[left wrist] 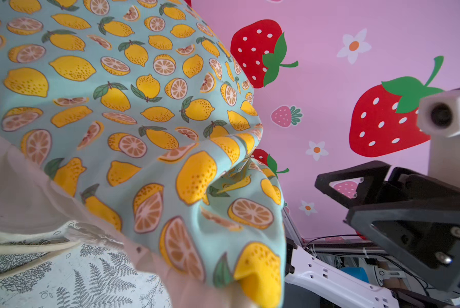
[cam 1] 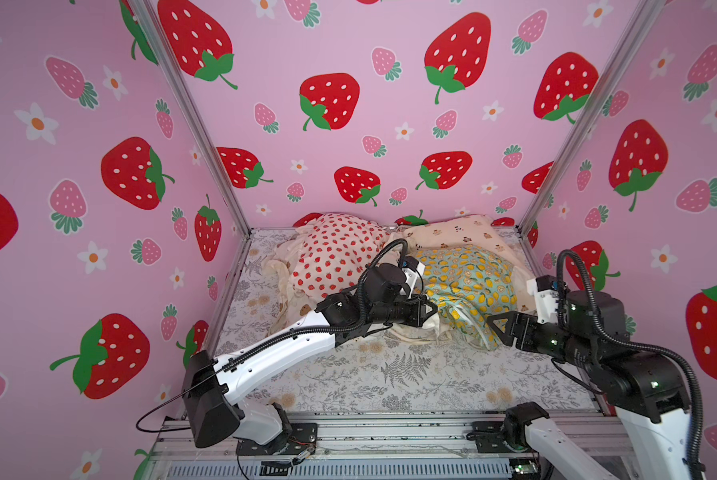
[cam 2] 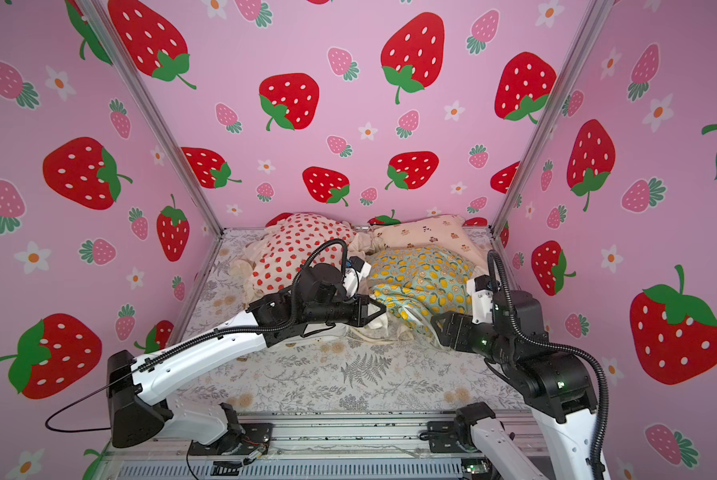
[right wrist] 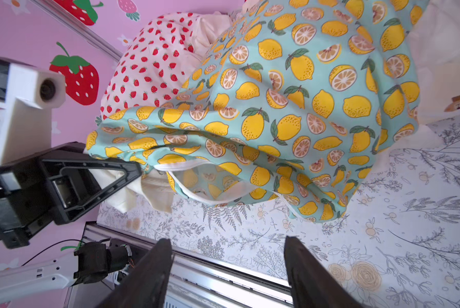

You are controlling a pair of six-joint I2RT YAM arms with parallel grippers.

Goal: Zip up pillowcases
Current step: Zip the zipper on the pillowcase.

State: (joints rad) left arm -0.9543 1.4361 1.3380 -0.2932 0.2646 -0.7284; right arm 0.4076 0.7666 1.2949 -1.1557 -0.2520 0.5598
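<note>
The mint lemon pillowcase (cam 1: 469, 282) lies bunched at the right middle of the bed, and its white zipper (right wrist: 196, 196) gapes open along the near edge. My left gripper (cam 1: 431, 309) is shut on that pillowcase's near left corner, by the cream ruffle. In the left wrist view the lemon fabric (left wrist: 143, 106) hides the jaws. My right gripper (cam 1: 494, 331) stands open just right of the pillowcase, holding nothing; its fingers (right wrist: 156, 266) are spread over the sheet. The strawberry pillowcase (cam 1: 336, 253) and the bear pillowcase (cam 1: 456, 232) lie behind. A cookie-print one (cam 1: 304, 309) peeks out under the left arm.
A grey fern-print sheet (cam 1: 390, 374) covers the bed. Pink strawberry walls (cam 1: 99, 208) close in on three sides, with metal posts (cam 1: 207, 137) at the back corners. A metal rail (cam 1: 390, 428) runs along the front edge, where both arm bases are mounted.
</note>
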